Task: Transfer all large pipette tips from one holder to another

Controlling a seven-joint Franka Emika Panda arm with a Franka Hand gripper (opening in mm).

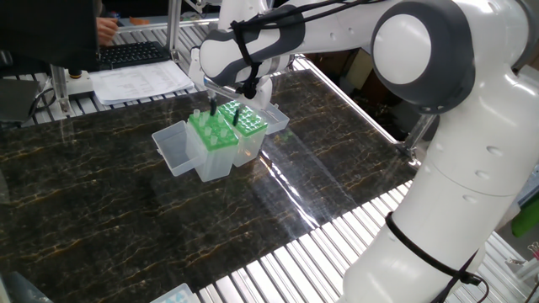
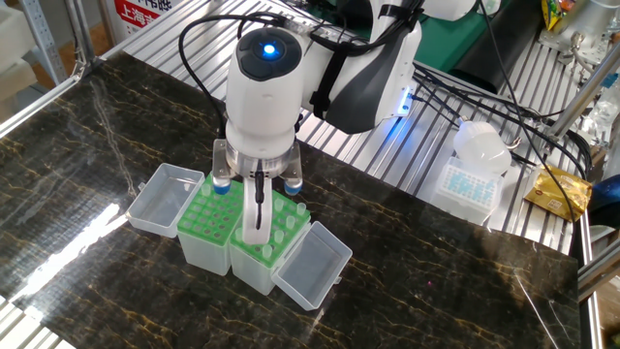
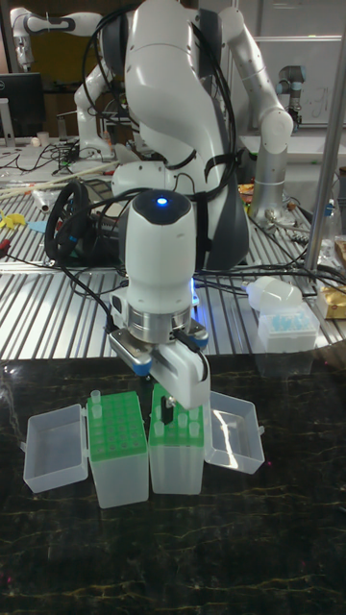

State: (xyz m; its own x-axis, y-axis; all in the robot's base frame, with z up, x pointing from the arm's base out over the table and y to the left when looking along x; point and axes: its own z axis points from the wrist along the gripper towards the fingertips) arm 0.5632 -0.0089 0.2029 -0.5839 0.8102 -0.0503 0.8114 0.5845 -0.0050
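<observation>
Two clear holders with green rack plates stand side by side, the left holder (image 2: 206,221) (image 3: 119,434) and the right holder (image 2: 268,244) (image 3: 179,450). Several large pipette tips (image 2: 290,209) (image 3: 197,419) stand in the right holder. Two tips rise at the left holder's far corner. My gripper (image 1: 226,112) (image 2: 255,229) (image 3: 173,411) reaches straight down into the right holder's rack. Its two dark fingertips (image 1: 238,115) stand apart, so it is open. Whether a tip sits between them is hidden.
Each holder's hinged lid lies open beside it, one on the left (image 2: 163,199) and one on the right (image 2: 312,264). Another tip box (image 2: 469,182) stands on the slatted metal beyond the dark table. A keyboard (image 1: 135,54) and papers (image 1: 141,81) lie at the far edge.
</observation>
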